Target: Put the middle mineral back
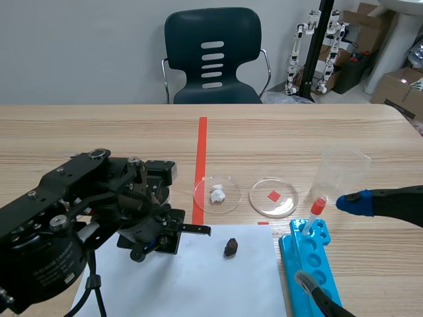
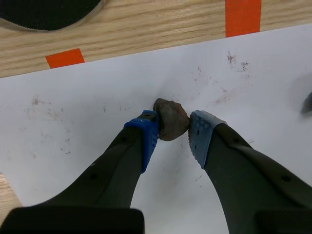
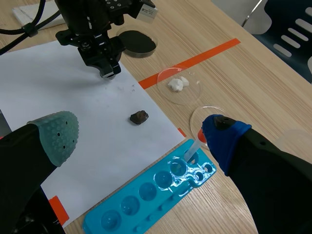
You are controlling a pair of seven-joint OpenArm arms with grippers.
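Brown mineral [image 2: 170,118] is clamped between the pads of the left gripper [image 2: 173,126], down at the white paper [image 2: 97,122]. The pads appear to catch only the stone's near end, so a lift could let it twist free. The right gripper [image 3: 139,132] hangs near the blue tray [image 3: 146,200], fingers spread apart.

No legible text, label, brand, number or sign on anything in any view.
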